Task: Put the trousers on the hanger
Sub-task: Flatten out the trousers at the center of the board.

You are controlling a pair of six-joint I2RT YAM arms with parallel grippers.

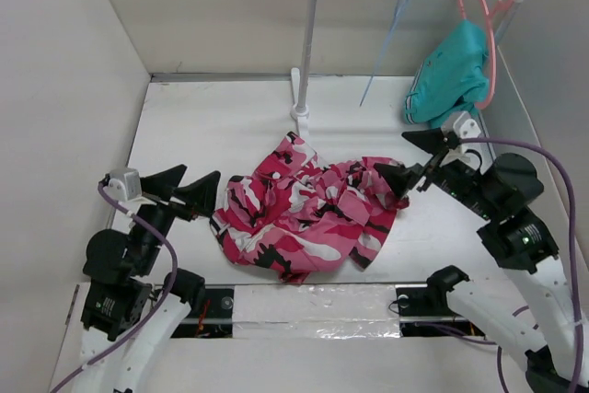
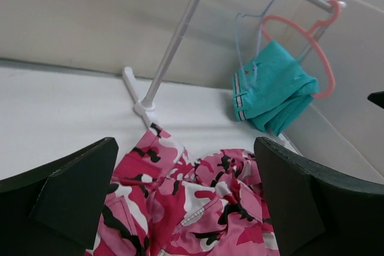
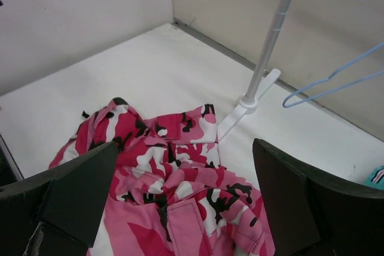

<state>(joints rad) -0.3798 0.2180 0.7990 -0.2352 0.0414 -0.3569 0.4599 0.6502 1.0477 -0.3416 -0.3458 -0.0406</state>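
Observation:
The trousers (image 1: 308,209), hot-pink, white and black camouflage, lie crumpled in a heap on the white table; they also show in the left wrist view (image 2: 192,202) and the right wrist view (image 3: 174,190). The pale-blue hanger (image 1: 386,43) hangs by its hook on the rail, seen also in the left wrist view (image 2: 249,37) and the right wrist view (image 3: 336,82). My left gripper (image 1: 184,188) is open and empty at the heap's left edge. My right gripper (image 1: 416,159) is open and empty at its right edge.
A white clothes rail (image 1: 313,52) on a foot stands behind the heap. A coral-pink hanger (image 1: 492,34) with a folded teal garment (image 1: 451,75) hangs at the rail's right end. Grey walls enclose the table on three sides.

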